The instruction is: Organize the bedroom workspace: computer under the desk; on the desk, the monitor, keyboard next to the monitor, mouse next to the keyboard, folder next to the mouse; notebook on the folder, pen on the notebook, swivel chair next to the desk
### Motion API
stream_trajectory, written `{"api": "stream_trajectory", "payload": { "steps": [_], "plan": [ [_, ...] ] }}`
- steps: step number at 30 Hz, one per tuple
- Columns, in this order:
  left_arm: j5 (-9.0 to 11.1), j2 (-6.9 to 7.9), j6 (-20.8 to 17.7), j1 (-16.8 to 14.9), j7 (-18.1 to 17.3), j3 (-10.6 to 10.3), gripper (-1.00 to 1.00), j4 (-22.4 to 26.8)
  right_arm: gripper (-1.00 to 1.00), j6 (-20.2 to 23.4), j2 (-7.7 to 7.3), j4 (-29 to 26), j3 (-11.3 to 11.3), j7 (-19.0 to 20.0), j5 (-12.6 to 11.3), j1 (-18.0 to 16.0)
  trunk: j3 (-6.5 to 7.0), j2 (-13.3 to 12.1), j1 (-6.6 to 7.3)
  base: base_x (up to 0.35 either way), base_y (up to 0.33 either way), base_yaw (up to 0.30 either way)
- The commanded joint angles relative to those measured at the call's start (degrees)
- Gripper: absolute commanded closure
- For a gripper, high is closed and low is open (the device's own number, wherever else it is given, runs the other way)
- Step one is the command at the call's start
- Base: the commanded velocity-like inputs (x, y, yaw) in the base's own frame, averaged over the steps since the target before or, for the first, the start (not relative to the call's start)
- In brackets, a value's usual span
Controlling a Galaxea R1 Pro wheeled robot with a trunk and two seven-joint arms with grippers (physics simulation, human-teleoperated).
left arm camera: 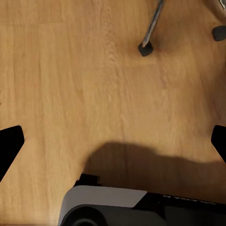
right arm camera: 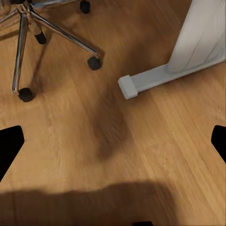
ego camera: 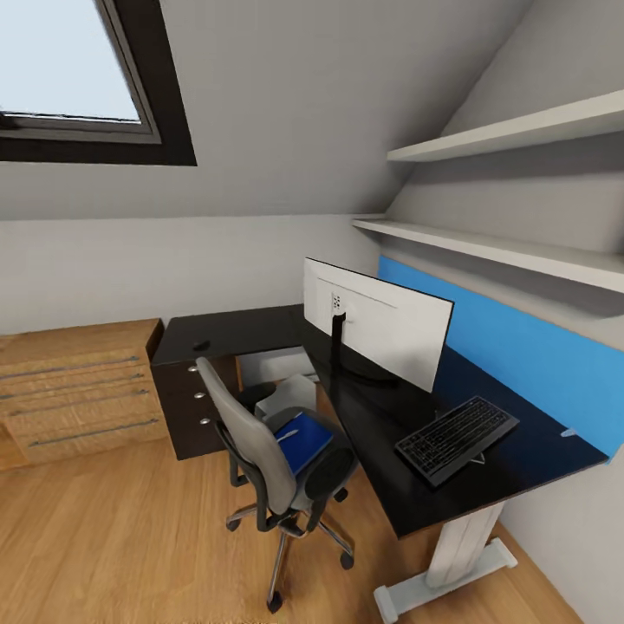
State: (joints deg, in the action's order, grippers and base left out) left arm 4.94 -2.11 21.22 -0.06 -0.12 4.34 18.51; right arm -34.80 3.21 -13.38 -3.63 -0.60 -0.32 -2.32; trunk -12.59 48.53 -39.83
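The black-topped desk [ego camera: 260, 329] carries the monitor [ego camera: 381, 329], white back towards me, the keyboard [ego camera: 457, 438] near its right end and the small black mouse [ego camera: 201, 346] on its left wing. In front stands the swivel chair [ego camera: 260, 451], the blue folder [ego camera: 305, 442] on its seat under a thin whitish strip, perhaps the pen [ego camera: 289, 426]. The pale grey computer [ego camera: 293, 394] shows under the desk, partly hidden. I cannot make out the notebook. My left gripper [left arm camera: 113, 143] and right gripper [right arm camera: 113, 146] hang open over wooden floor, holding nothing.
A light wooden dresser [ego camera: 78, 390] stands left of the desk. Wall shelves [ego camera: 520, 251] and a sloped ceiling overhang the desk. The chair's casters [right arm camera: 94, 62] and the desk's white foot [right arm camera: 155, 77] lie near my right gripper. My own base [left arm camera: 117, 207] shows below the left one.
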Motion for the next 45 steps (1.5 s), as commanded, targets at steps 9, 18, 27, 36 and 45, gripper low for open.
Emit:
{"api": "stream_trajectory", "payload": {
  "steps": [9, 18, 27, 36, 45],
  "plan": [
    [0.4, 0.00, 0.1, 0.0, -0.1, 0.3, -1.00, 0.0, -1.00, -0.2, 0.04, 0.0, -0.3, 0.2, 0.0, 0.0, -0.07, 0.1, -0.01, -0.041, 0.000, 0.287],
    [0.6, 0.08, 0.1, 0.0, 0.2, 0.6, -1.00, 0.1, -1.00, -0.2, 0.04, 0.0, -0.3, 0.2, 0.0, 0.0, -0.07, 0.1, -0.01, -0.263, 0.062, 0.287],
    [7.3, 0.46, 0.1, 0.0, 0.2, 2.0, -1.00, 1.4, -1.00, -0.2, 0.00, 0.0, -0.4, 0.2, 0.0, 0.0, -0.07, 0.1, -0.01, -0.112, 0.029, 0.287],
    [13.3, 0.36, 0.0, 0.0, 0.2, 2.2, -1.00, 3.2, -1.00, -0.2, -0.15, -0.1, -0.4, 0.2, 0.0, 0.0, -0.07, 0.1, -0.01, -0.005, 0.001, 0.206],
    [13.2, 0.27, 0.0, 0.0, 0.1, 2.1, -1.00, 3.3, -1.00, -0.2, -0.22, -0.1, -0.4, 0.2, 0.0, 0.0, -1.68, 3.7, -1.99, 0.000, 0.000, 0.020]
  ]
}}
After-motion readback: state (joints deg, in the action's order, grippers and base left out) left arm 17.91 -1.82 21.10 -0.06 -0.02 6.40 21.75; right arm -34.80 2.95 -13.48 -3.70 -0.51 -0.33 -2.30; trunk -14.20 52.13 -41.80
